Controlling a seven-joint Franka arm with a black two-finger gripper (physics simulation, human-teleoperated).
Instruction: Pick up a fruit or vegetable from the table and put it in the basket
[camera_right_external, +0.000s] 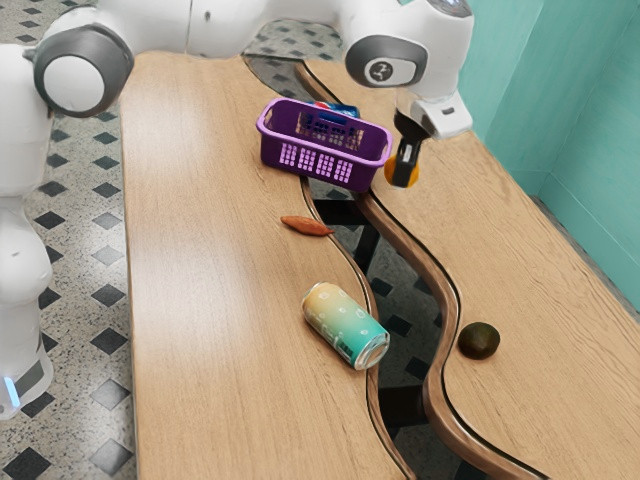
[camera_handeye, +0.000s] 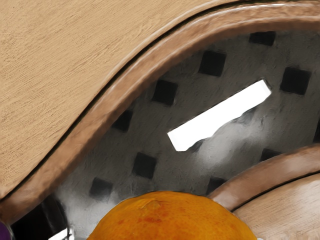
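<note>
In the exterior view my gripper (camera_right_external: 405, 165) points down at an orange fruit (camera_right_external: 389, 173), just beside the purple basket (camera_right_external: 325, 163) on the exterior view's right. The gripper covers the middle of the fruit; whether it grips the fruit is hidden. The rounded top of the orange fruit (camera_handeye: 172, 217) reaches up from the wrist view's lower edge. A reddish-brown, sweet-potato-like vegetable (camera_right_external: 306, 226) lies on the table in front of the basket. A dark round fruit or vegetable (camera_right_external: 479, 341) rests on the far table part.
A patterned can (camera_right_external: 346, 326) lies on its side on the near table part (camera_right_external: 220, 300). A blue and red item (camera_right_external: 345, 110) shows at the basket's back rim. A winding gap with dark supports splits the wooden table, with tiled floor below.
</note>
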